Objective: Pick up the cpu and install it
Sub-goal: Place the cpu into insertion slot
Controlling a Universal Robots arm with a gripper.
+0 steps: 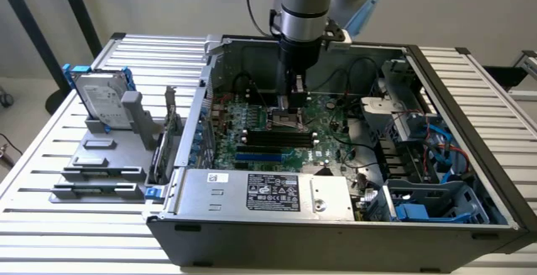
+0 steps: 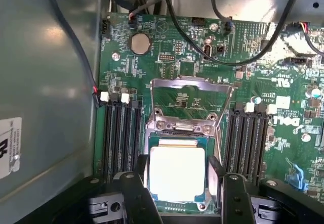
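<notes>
**Cpu pinched over the open socket**

Gripper [image 2: 178, 167] down inside the open computer case [image 1: 336, 240], clamped on the cpu [image 2: 177, 176]. Black fingers [image 2: 142, 171] set against two opposite edges of the chip, silver-grey top facing up. Held level, its green rim lined up within the outline of the CPU socket [image 2: 177, 207]. Cannot tell whether seated in the socket or just above it.

Just beyond the cpu, the socket's metal load plate [image 2: 190, 100], swung up and open. Flanking the socket on both sides, banks of black memory slots [image 2: 119, 138]. Further out on the green motherboard [image 2: 263, 52], a round coin-cell battery [image 2: 140, 43] and a white DELL mark [image 2: 286, 121]. Above these, black cables [image 2: 202, 49] looping across the board.

In the exterior view, the arm [image 1: 302, 4] dropping straight down over the middle of the board. Along the near wall of the case, a silver power supply [image 1: 268, 193] with a black label. At the exterior view's right, inside the case, blue drive-bay fittings [image 1: 415, 213].

Outside the case, at the exterior view's left, a hard drive [image 1: 100, 102] in a blue bracket. Standing upright in a grey holder [image 1: 97, 162] on the white slatted table [image 1: 42, 224], well apart from the gripper
</notes>
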